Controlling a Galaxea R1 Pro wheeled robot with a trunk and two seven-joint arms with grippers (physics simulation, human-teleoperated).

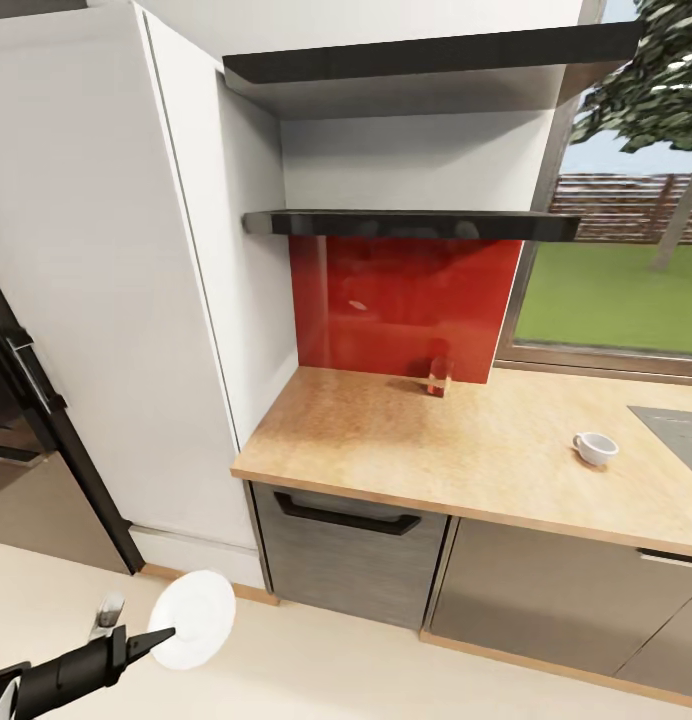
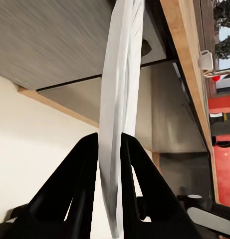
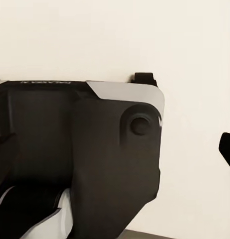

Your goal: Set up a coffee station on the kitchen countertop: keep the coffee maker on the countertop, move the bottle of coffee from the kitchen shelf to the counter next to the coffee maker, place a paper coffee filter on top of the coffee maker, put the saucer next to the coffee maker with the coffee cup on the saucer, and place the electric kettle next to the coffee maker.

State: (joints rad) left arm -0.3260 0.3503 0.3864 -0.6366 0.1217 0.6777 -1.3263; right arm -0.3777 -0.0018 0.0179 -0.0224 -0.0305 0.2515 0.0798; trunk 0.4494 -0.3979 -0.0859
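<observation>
Head: left end effector (image 1: 151,634) pinched the saucer (image 1: 193,619) by its rim, low over the floor; cup (image 1: 595,448) sat on the tabletop (image 1: 406,440).
Left wrist: fingers (image 2: 85,169) clamped the thin rim. Stiff, slick, breakable, so hold firm.
Right wrist: end effector state unclear.

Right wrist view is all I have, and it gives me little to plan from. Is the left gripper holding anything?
Observer: Yes. The left gripper is shut on the white saucer, which it grips at the rim.
Operator: Where is the cup?
Observer: The coffee cup sits on the countertop, towards its right side.
Operator: And the coffee bottle?
Observer: The bottle of coffee stands at the back of the countertop, against the red backsplash.
</observation>
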